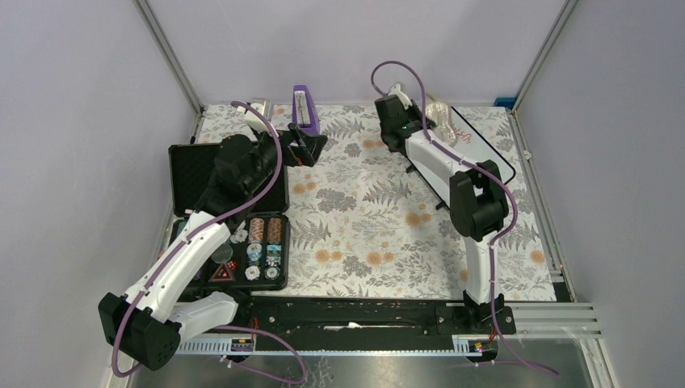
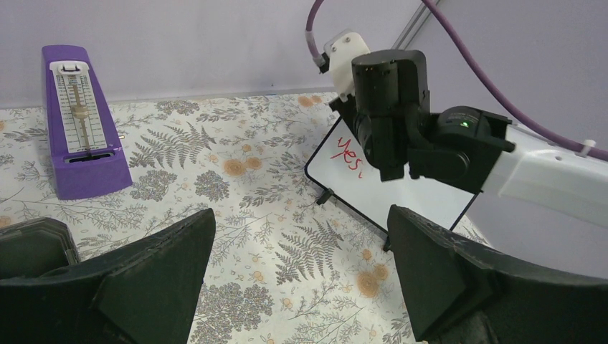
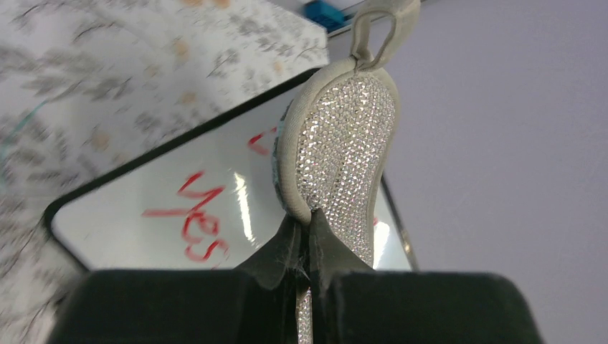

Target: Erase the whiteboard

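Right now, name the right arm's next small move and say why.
Probably lower the right hand so the sparkly pad presses onto the red writing. The hand is shut on the pad, which seems held over the whiteboard, and the writing is unwiped.

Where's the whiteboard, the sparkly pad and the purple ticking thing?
whiteboard (image 3: 107, 233), right wrist view, bare white surface left of the red writing.
sparkly pad (image 3: 344, 143), right wrist view, middle of glittery face.
purple metronome (image 2: 93, 175), left wrist view, purple base.

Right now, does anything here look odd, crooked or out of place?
Nothing spilled or broken. Oddest: the right gripper pinches a glittery oval pad by its edge over the whiteboard, which lies askew in the far right corner, red writing intact.
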Controlling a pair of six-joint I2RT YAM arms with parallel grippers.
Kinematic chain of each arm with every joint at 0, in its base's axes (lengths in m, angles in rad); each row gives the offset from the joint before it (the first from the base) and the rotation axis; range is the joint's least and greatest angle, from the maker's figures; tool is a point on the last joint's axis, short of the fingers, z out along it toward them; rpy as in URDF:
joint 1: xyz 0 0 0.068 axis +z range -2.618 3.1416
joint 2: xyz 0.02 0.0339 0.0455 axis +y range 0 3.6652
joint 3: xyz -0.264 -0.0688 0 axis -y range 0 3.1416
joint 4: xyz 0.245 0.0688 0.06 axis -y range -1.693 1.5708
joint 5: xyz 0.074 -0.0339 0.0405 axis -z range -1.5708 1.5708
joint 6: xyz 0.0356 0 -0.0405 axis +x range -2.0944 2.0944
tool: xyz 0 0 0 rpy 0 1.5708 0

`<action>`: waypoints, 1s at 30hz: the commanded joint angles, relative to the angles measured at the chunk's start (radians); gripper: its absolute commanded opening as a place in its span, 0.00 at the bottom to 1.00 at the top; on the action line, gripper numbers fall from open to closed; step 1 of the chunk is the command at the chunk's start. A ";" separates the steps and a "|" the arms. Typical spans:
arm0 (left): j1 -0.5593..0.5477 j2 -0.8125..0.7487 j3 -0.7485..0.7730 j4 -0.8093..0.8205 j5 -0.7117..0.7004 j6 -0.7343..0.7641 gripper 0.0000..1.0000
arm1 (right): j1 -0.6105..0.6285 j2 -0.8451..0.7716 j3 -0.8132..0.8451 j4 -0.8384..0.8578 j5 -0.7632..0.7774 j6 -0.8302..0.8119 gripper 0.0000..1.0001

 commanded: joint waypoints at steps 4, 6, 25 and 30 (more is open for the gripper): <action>-0.005 -0.003 0.025 0.042 0.007 0.003 0.99 | -0.025 0.133 -0.047 0.085 0.076 -0.115 0.01; -0.004 -0.001 0.023 0.043 0.007 0.001 0.99 | -0.014 0.153 -0.063 0.037 0.059 -0.040 0.00; -0.005 0.004 0.022 0.043 0.005 0.001 0.99 | 0.133 -0.005 -0.138 -0.197 -0.172 0.266 0.00; -0.005 0.000 0.023 0.043 0.004 0.004 0.99 | 0.066 -0.078 -0.099 -0.160 -0.088 0.167 0.00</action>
